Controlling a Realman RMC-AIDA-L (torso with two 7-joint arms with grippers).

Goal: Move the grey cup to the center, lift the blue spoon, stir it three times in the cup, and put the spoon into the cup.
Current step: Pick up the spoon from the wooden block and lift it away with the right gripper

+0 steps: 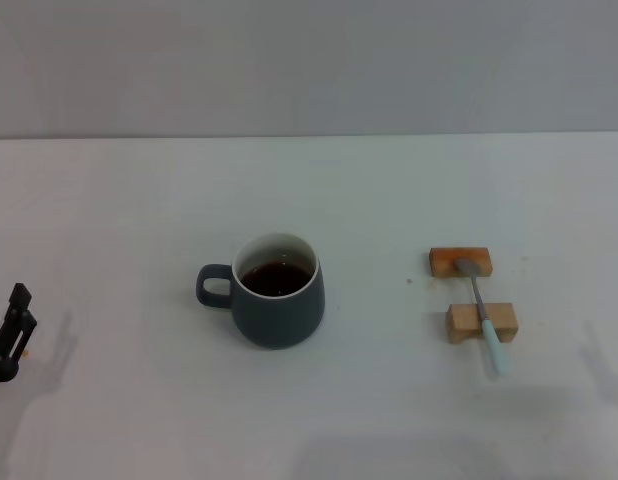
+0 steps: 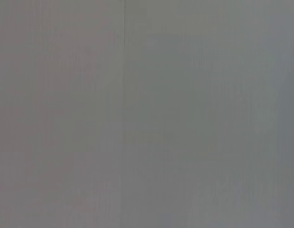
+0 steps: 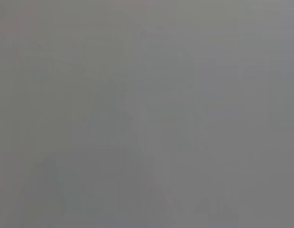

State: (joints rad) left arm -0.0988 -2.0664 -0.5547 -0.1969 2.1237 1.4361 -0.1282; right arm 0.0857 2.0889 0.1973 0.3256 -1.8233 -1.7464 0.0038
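A lab-style test setup: a bare white table (image 1: 139,200) against a plain grey wall (image 1: 309,60).

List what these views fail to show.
- Left pincer: cut by the head view's edge; open or shut unclear.
- Right pincer: in no view.
- Both wrist views: blank grey only.
- Spoon bowl: too small to make out on the far block.
- Cup bottom: under dark liquid.

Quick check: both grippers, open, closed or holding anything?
Left gripper: at the table's left edge, holding nothing; open or closed cannot be told.
Right gripper: not in view.
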